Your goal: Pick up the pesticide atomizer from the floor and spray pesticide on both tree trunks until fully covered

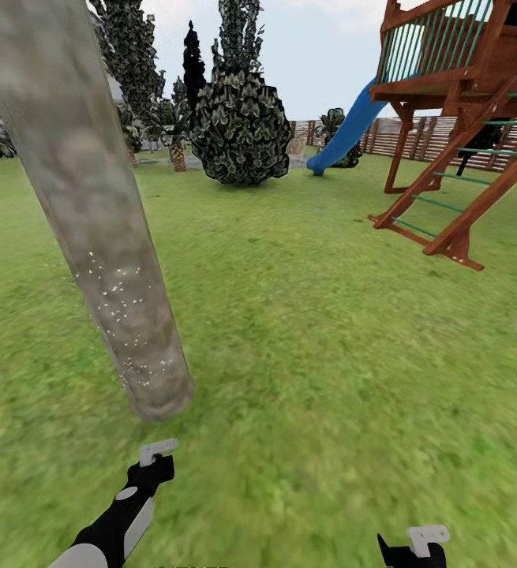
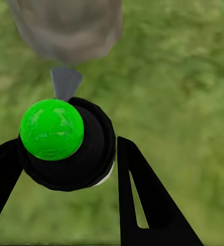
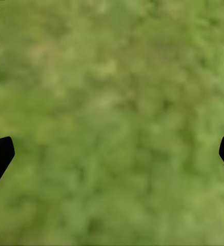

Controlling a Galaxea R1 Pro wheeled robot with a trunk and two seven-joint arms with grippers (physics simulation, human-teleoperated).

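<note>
Your left gripper clamps the atomizer, its green cap and grey nozzle aimed at the tree trunk at eleven o'clock. The head view alone shows white pesticide specks on the bark. Your right gripper hangs wide open over grass. No writing is readable.
</note>
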